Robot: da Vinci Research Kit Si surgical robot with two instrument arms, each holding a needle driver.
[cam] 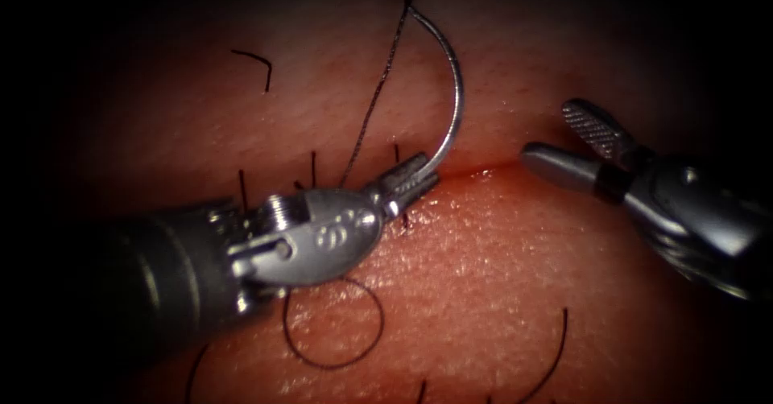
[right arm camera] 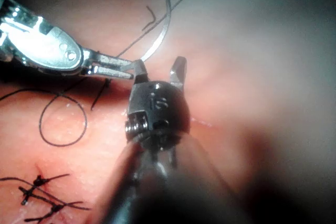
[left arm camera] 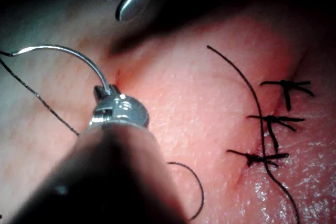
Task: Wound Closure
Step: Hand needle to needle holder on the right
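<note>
My left tool [cam: 420,179] comes in from the lower left, its jaws shut on the curved needle [cam: 457,90] near its pointed end, right at the cut [cam: 483,169] in the tissue [cam: 499,275]. From there the needle arcs up and free above the tissue; whether its tip is in the tissue is hidden by the jaws. Dark thread [cam: 374,102] runs from the needle's top end down towards the left tool. My right tool [cam: 546,133] hovers to the right over the cut, open and holding nothing. The left wrist view shows the needle [left arm camera: 68,51] at the left tool [left arm camera: 105,92].
Short thread ends of earlier stitches [cam: 314,166] stand along the closed stretch left of the needle. A loose thread loop [cam: 334,323] lies below the left tool, and a cut piece of thread [cam: 258,62] lies upper left. Three knotted stitches [left arm camera: 273,121] are in the left wrist view.
</note>
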